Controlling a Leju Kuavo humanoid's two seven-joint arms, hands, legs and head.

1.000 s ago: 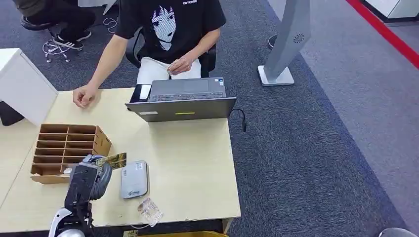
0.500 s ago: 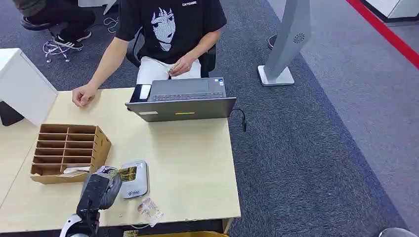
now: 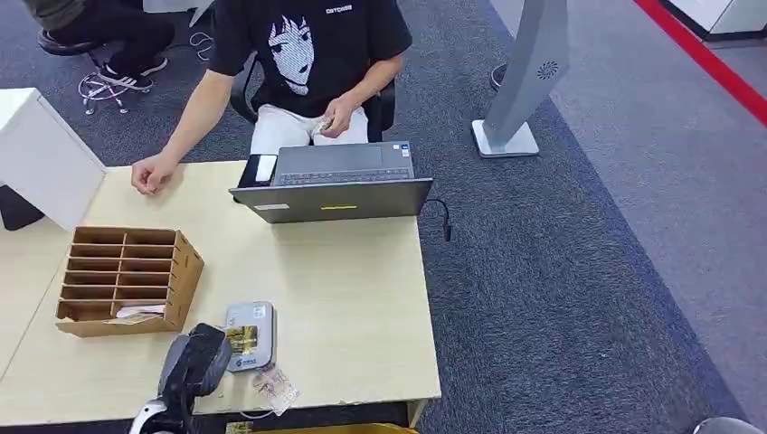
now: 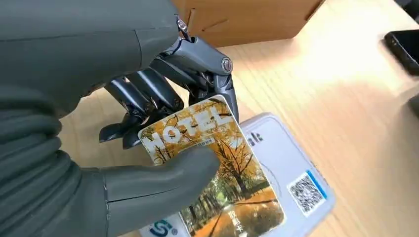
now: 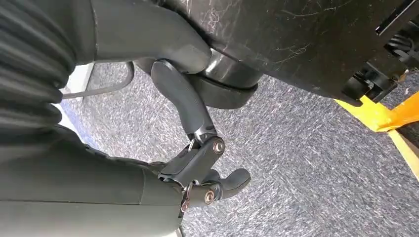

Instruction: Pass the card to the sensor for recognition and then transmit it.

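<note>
Card (image 4: 217,168): hotel key card printed with autumn trees. The left hand (image 4: 148,123) is pinching it between the thumb and the dark fingers (image 4: 143,96), which are grasping one end and leaving the rest free. It is lying flat over the sensor (image 4: 296,173), apparently so the reader can register it; whether it is touching the face or hanging just above, I cannot tell.

Sensor: white slab with a QR label, lying flat on the tabletop (image 3: 344,289) near the robot's edge, within the left arm's reach.

Step, as judged: the recognition pass is under way; the handover is not yet done.

Right hand (image 5: 197,173): hanging beside the body over grey carpet, fingers curling inward and holding nothing.

Box (image 3: 127,276): brown slotted cardboard organiser, just beside the sensor on the left; something pale is lying in its nearest slot.

Plastic piece (image 3: 276,389): clear, near the tabletop's front edge, close to the sensor.

Laptop (image 3: 335,185): open at the far edge, facing a person (image 3: 307,63) who is sitting there, one hand (image 3: 149,174) resting on the tabletop, the likely receiver.
</note>
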